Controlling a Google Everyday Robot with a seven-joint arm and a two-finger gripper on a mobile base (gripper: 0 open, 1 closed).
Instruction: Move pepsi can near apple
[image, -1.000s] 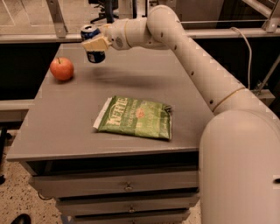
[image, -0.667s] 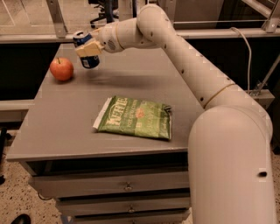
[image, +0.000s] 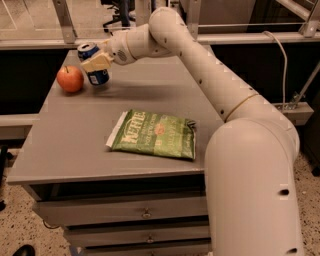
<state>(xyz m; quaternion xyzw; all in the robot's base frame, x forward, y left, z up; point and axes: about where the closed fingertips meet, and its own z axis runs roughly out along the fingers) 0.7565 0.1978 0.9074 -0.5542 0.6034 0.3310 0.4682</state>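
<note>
Near the far left corner of the counter (image: 75, 145), the can (image: 98, 77) leans slightly, its base on or just over the surface; I cannot tell which. The hand (image: 95, 63) is opening around its middle, reaching in from the right. The apple (image: 70, 79) sits just beside the can, toward the left edge. The chip bag (image: 155, 135) lies flat nearer the front edge, well apart.
</note>
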